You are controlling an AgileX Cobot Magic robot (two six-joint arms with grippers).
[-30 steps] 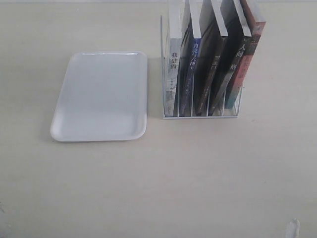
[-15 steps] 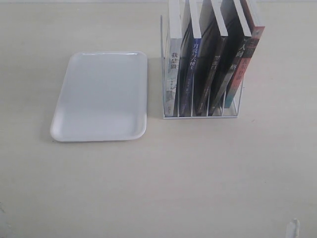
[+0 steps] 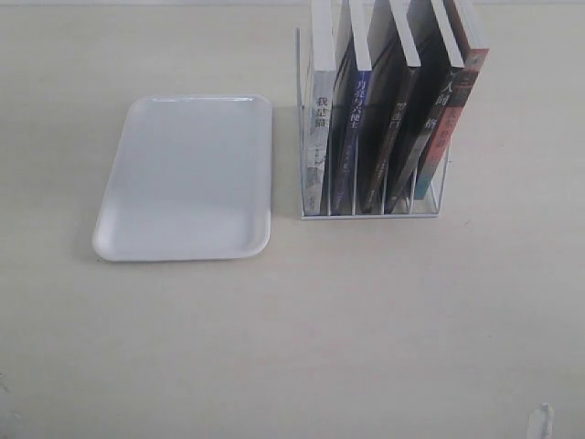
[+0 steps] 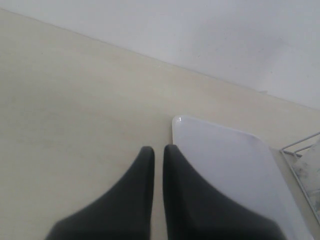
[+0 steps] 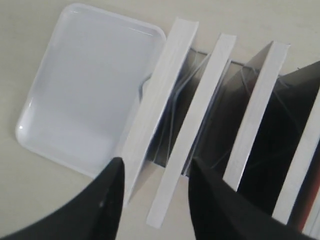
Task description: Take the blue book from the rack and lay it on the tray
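Pre-grasp: right gripper (image 5: pixel 156 197), fingers spread, hangs over the blue book (image 5: pixel 195 125) in the rack (image 3: pixel 370 216). Next, descend and pinch it alone (neighbouring books (image 5: pixel 155 100) stand close). Left gripper (image 4: pixel 159 155): fingers pressed together.

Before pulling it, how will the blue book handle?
Blue book looks thin, a paperback: probably light, may flex under a corner pinch. It leans in a narrow rack slot beside neighbouring books, so may drag on them.

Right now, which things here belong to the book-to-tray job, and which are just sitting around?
Job: blue book, rack, tray, right gripper (open).
Just there: white-spined book, black-spined books, red-and-teal-spined book.
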